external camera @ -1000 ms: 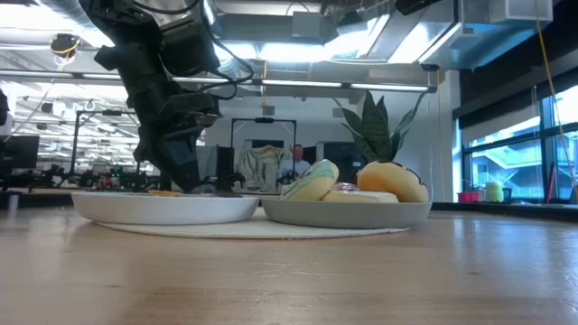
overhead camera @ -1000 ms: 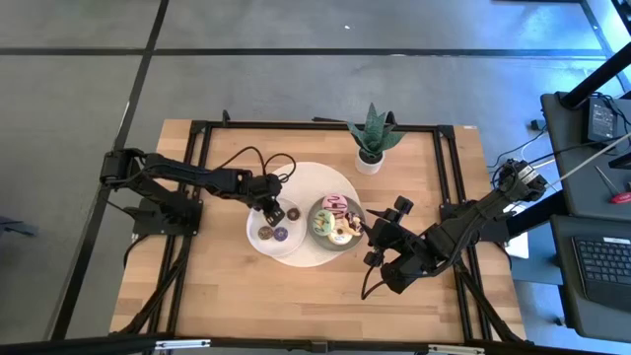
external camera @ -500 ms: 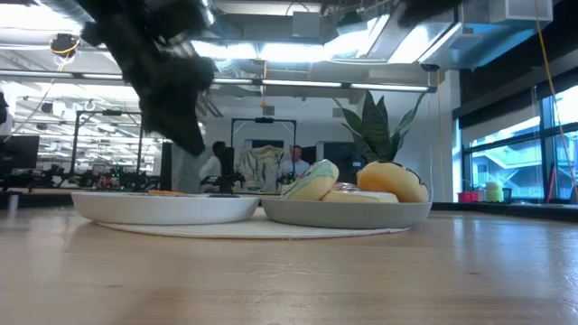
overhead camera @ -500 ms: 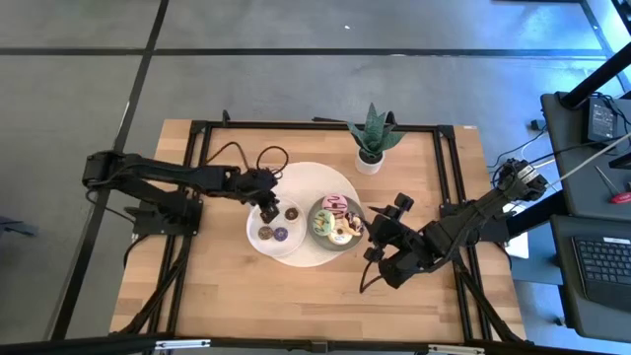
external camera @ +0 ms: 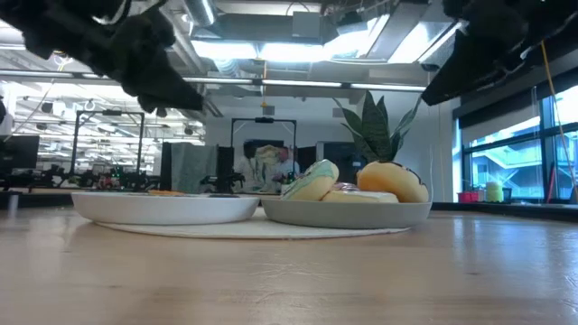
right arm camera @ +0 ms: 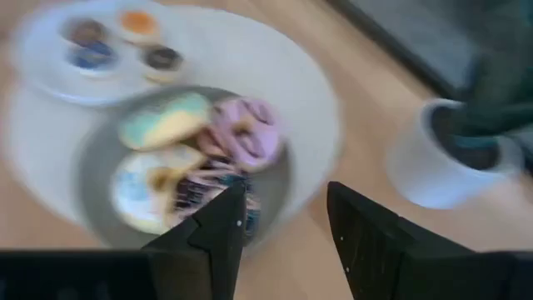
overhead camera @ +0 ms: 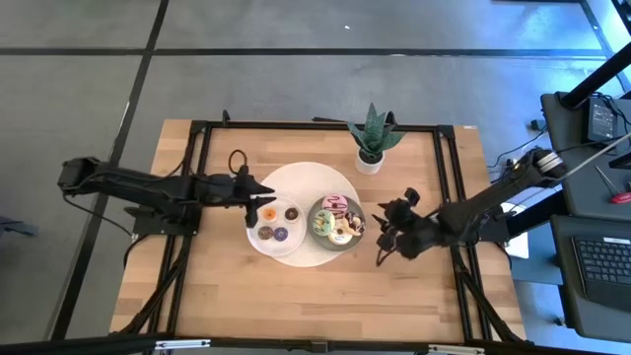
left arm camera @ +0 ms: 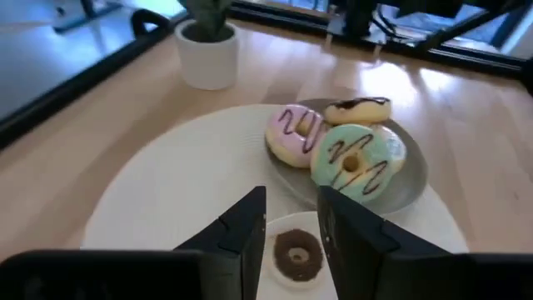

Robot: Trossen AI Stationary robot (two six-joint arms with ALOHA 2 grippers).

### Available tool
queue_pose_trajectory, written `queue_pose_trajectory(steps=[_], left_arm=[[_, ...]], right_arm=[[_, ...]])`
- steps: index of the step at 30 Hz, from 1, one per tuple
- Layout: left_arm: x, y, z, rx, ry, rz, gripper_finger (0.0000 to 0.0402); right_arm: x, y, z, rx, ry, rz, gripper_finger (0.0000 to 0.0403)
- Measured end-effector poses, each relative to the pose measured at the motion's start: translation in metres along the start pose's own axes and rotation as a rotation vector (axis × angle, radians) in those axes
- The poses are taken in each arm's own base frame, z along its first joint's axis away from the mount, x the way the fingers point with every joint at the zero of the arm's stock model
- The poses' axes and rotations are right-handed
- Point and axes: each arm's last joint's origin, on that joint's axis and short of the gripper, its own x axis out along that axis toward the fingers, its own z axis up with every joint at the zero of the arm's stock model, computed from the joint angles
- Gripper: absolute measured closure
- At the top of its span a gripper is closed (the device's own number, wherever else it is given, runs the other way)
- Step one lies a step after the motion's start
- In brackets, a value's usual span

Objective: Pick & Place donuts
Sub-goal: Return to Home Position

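Donuts sorted onto two plates mid-table, both grippers spread.
The left gripper [left arm camera: 291, 193], fingers parted, hangs above the far-left rim of the white plate [overhead camera: 278, 223], which carries four small donuts [overhead camera: 292, 213]. Just beside it on the table [overhead camera: 217, 286], the gray plate [left arm camera: 414, 177] holds the large donuts [overhead camera: 335, 219]. The right gripper [right arm camera: 285, 187], fingers parted, hovers near that plate, toward the table's right edge.

Floor: grey concrete floor [overhead camera: 296, 89], crossed by dark straight seams. Work surface: light wooden table top [overhead camera: 217, 286] set in a black metal frame [overhead camera: 286, 124]. Alongside stands a dark desk [overhead camera: 564, 258] carrying a black keyboard [overhead camera: 603, 268]. Beyond the table lies an open hall with bright ceiling strip lights [external camera: 271, 50]. Tall windows [external camera: 506, 158] admit daylight. Two people stand far back.
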Motion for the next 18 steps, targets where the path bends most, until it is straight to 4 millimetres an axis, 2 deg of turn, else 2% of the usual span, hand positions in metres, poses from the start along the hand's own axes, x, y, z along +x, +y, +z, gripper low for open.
queue_pose_trajectory(steps=[4, 8, 14, 18], left_arm=[[-0.007, 0.005, -0.011, 0.014, 0.028, 0.034, 0.0297], [-0.007, 0.005, -0.021, -0.078, 0.05, -0.015, 0.0293], [-0.016, 0.006, -0.02, -0.083, -0.188, -0.258, 0.0294], [-0.024, 0.013, -0.027, -0.095, -0.267, -0.303, 0.0297]], right_arm=[[0.004, -0.017, -0.008, 0.039, -0.064, 0.183, 0.0231], [0.008, -0.033, -0.017, 0.047, -0.169, 0.326, 0.0231], [0.015, -0.051, -0.041, 0.107, -0.267, 0.442, 0.0231], [0.018, -0.059, -0.055, 0.126, -0.313, 0.459, 0.0231]])
